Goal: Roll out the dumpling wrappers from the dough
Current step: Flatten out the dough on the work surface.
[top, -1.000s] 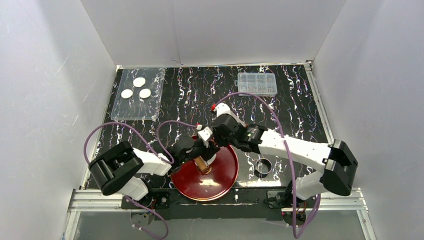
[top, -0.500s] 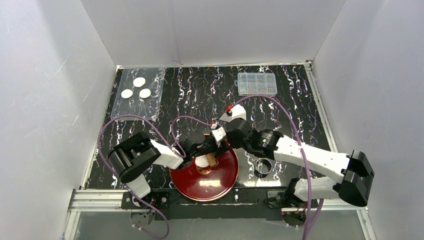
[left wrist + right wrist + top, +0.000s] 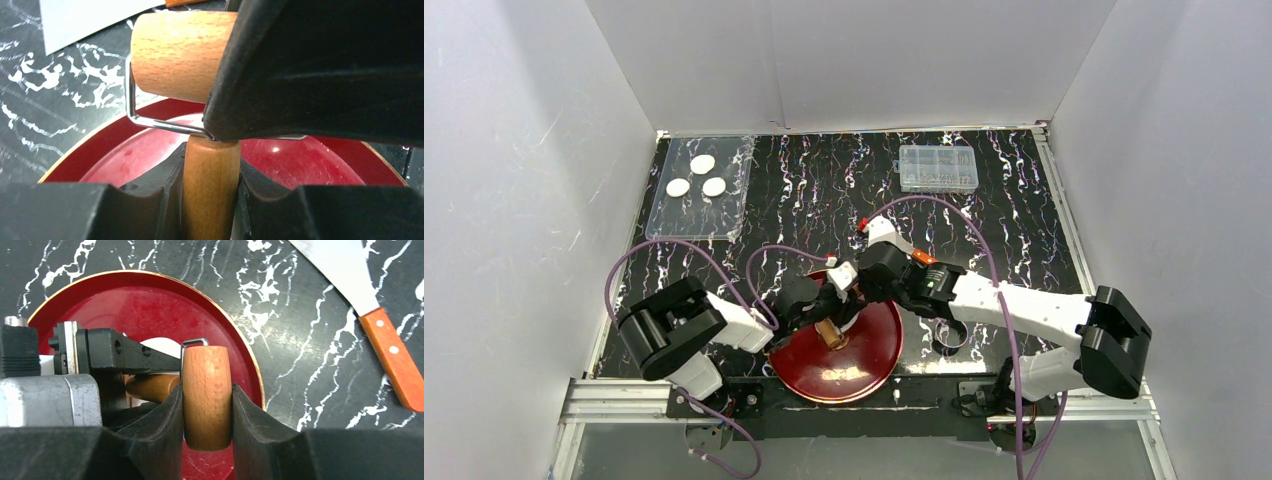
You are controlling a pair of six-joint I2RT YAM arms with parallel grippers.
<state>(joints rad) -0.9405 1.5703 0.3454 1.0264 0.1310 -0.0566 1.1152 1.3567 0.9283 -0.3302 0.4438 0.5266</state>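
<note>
On black marbled tabletop (image 3: 824, 190), at red round plate (image 3: 874, 355): left pincer (image 3: 210, 197) pinches handle of small wooden roller (image 3: 175, 55), right pincer (image 3: 207, 407) pinches its barrel. Mid-plate lies soft white dough (image 3: 162, 346), part-hidden by barrel. Keep barrel level, pressure even. Three white round wrappers (image 3: 695, 175) sit well beyond plate.

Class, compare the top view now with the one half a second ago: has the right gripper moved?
Yes. The right gripper, shut on the wooden roller, has shifted left and slightly nearer the arm bases, farther from the clear parts box.
</note>
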